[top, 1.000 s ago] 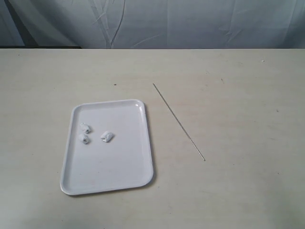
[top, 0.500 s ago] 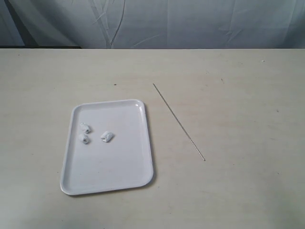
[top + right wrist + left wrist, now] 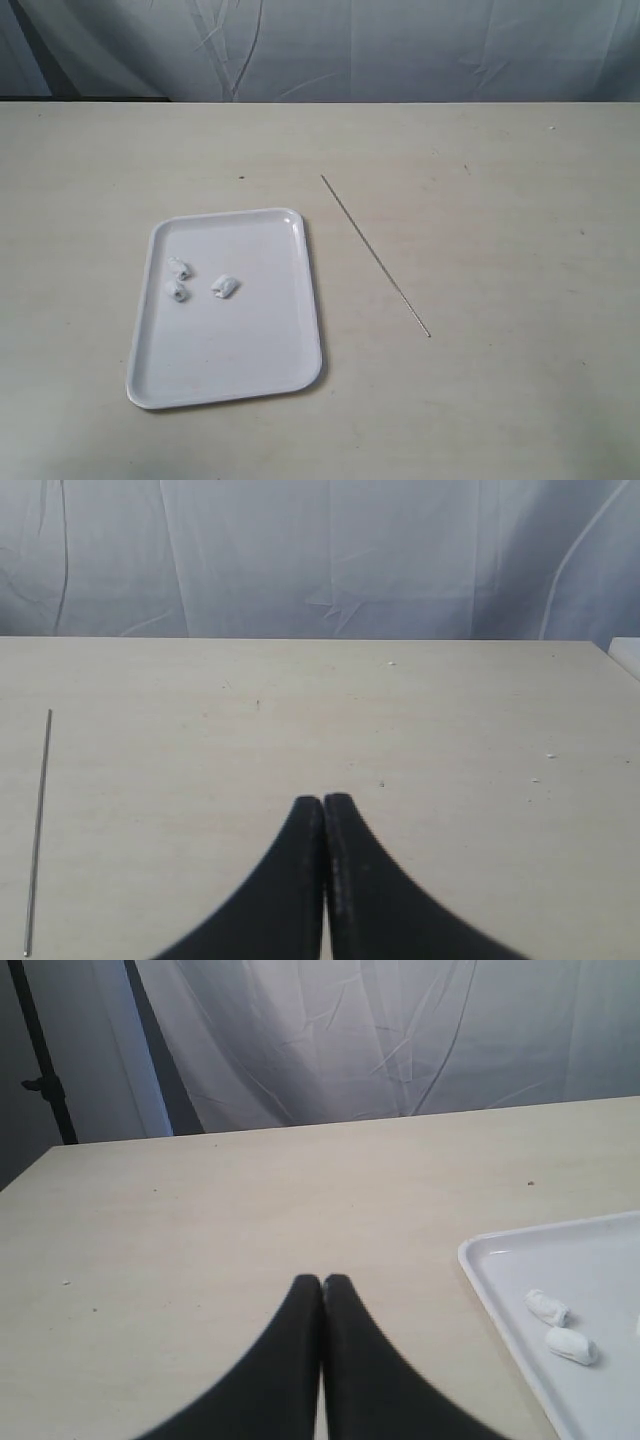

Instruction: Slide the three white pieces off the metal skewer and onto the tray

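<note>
The white tray [image 3: 225,310] lies left of centre on the table. Three white pieces rest loose in its far half: one [image 3: 179,267], a second [image 3: 176,291] just nearer, a third [image 3: 225,286] to their right. Two of them [image 3: 547,1307] [image 3: 571,1345] show in the left wrist view on the tray [image 3: 500,1290]. The thin metal skewer [image 3: 375,255] lies bare on the table right of the tray, also seen as the skewer [image 3: 37,830]. Neither arm shows in the exterior view. My left gripper [image 3: 322,1282] and right gripper [image 3: 324,800] are shut on nothing.
The pale table [image 3: 500,200] ends at a far edge against a grey-white cloth backdrop [image 3: 350,50]. A dark stand pole [image 3: 40,1060] stands beyond the table in the left wrist view.
</note>
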